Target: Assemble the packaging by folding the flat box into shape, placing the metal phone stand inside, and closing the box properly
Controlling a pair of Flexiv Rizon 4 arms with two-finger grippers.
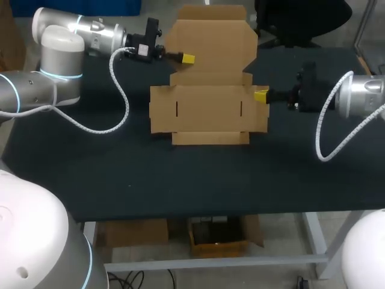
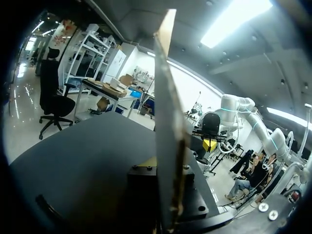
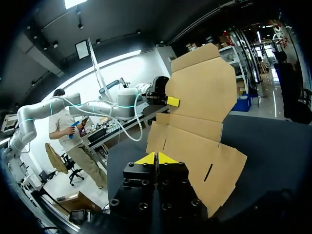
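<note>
- Dark worktop (image 1: 180,180) with the flat box (image 1: 207,108) held up around the middle. Its base hangs tilted off the table, and its rear panel (image 1: 210,42) looks tipped up off the surface.
- The left tool (image 1: 187,58) is up on the left side of that rear panel. From its own wrist camera the cardboard runs edge-on straight out from between the fingers, so I'd say it's pinching the panel.
- If it were me, I'd swing that panel around its crease instead of dragging it. If you pull sideways, the whole box will probably move.
- The base needs pinning while the fold happens, and that looks like the other arm's job.
- The right tool (image 1: 261,96) is at the box's right edge with its yellow tips pressed together. I can't tell whether a sliver of flap is caught between them.
- I'd fold the side walls up before dealing with the lid.
- The metal phone stand isn't showing in any view, so there's nothing to load yet.
</note>
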